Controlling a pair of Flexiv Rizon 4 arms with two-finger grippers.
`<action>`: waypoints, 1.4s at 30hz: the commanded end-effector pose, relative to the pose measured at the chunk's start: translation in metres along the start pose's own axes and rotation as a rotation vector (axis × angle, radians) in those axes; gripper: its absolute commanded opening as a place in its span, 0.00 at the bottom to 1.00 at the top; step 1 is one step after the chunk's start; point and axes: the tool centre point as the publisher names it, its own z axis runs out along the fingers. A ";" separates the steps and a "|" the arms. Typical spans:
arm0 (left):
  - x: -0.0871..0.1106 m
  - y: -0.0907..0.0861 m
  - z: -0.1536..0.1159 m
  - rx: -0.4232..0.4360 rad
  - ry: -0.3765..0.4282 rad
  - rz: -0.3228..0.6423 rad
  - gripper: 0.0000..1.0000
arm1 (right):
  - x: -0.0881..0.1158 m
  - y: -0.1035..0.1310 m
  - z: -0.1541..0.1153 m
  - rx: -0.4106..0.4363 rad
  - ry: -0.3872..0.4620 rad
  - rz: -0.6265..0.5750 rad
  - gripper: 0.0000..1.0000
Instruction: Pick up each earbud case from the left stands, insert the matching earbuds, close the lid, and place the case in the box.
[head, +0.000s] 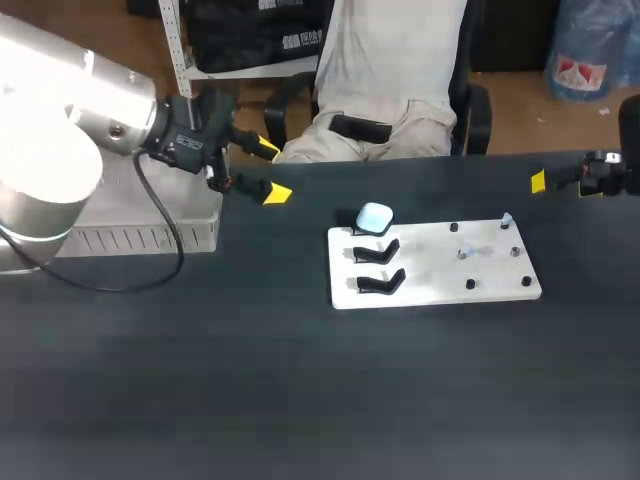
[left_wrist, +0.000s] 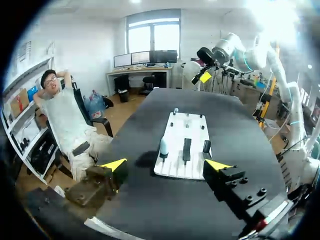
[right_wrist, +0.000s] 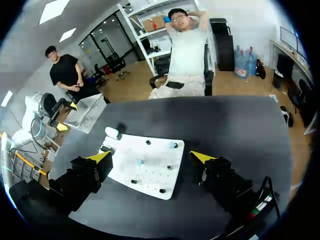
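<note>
The dark bench carries a white board right of centre. The left tool hovers far left, fingers apart and empty. The right tool, likewise apart, hangs far right. The pale blue earbud case sits at the board's far-left corner, right of the left tool and, I judge, nearer that arm.

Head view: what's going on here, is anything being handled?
Nothing is held yet. The left gripper and the right gripper are both open, off to either side of the white board. One pale blue earbud case sits at the end of the row of stands; the two black stands next to it are empty.
</note>
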 end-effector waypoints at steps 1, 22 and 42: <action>0.002 0.014 0.031 0.060 -0.015 0.027 1.00 | 0.000 0.000 0.000 0.000 0.000 -0.001 1.00; 0.012 0.008 0.102 0.124 -0.079 0.118 0.53 | 0.000 0.000 0.000 0.000 0.000 -0.001 1.00; 0.016 0.002 0.142 0.198 -0.106 0.103 0.62 | 0.000 0.000 0.000 0.000 0.000 -0.001 1.00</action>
